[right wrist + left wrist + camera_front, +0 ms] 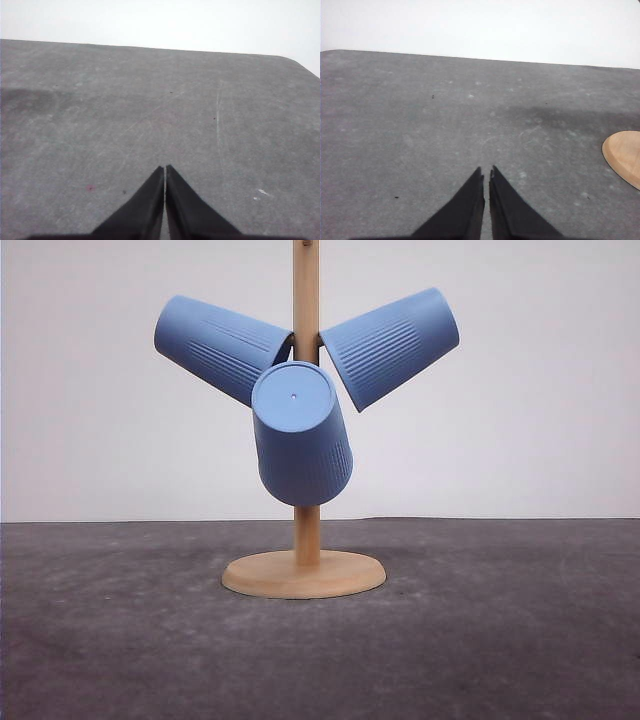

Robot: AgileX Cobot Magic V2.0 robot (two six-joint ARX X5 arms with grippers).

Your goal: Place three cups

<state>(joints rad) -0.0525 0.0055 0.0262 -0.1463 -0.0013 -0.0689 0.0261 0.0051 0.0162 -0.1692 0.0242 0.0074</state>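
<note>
Three cups [300, 435] hung on wooden stand [305, 573], left gripper [486, 173] closed, right gripper [165, 169] closed, both empty

three cups [300, 435], one wooden stand [304, 573].

It looked like a bare lab test bench. A grey mat [500, 640] lay before a blank white wall [540, 420].
</note>
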